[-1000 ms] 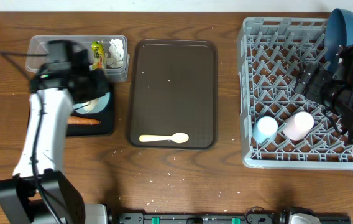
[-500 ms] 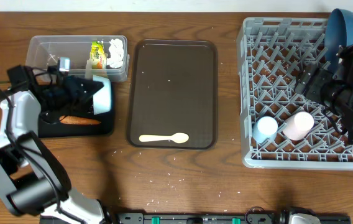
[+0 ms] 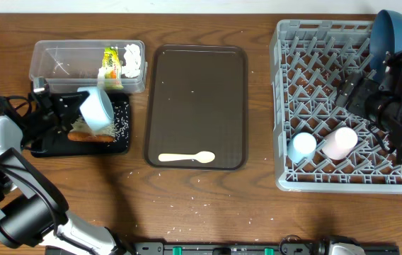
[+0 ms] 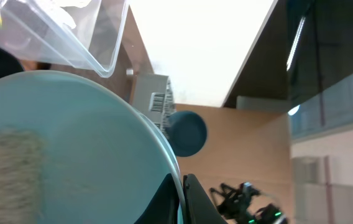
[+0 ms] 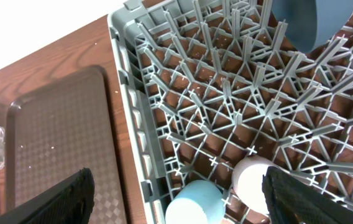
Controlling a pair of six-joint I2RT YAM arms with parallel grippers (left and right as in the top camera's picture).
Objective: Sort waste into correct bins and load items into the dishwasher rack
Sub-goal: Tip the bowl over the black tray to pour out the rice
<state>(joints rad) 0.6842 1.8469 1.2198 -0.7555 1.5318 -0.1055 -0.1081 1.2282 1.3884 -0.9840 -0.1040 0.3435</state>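
My left gripper (image 3: 76, 108) is shut on the rim of the light blue bowl (image 3: 96, 108) and holds it tipped over the black tray (image 3: 45, 150). In the left wrist view, my left gripper's fingers (image 4: 183, 198) pinch the bowl's rim, and the bowl (image 4: 71, 149) fills the lower left of the frame. An orange sausage piece (image 3: 91, 137) and loose rice (image 3: 119, 125) lie in that tray. The clear tub (image 3: 66, 60) holds the packet (image 3: 110, 62) and napkin (image 3: 131, 59). My right gripper (image 3: 348, 92) (image 5: 178, 186) is open and empty above the rack (image 3: 307, 42), over the blue cup (image 5: 195, 202) and pink cup (image 5: 254, 177).
The dark blue plate (image 3: 388, 35) stands upright at the rack's back right. The pale yellow spoon (image 3: 187, 158) lies at the near end of the brown serving tray (image 3: 197, 85) between tub and rack. Scattered rice grains dot the wood in front.
My left arm has swung back to the left and turned the bowl further over the black tray; rice now lies in the tray. The right arm has not moved.
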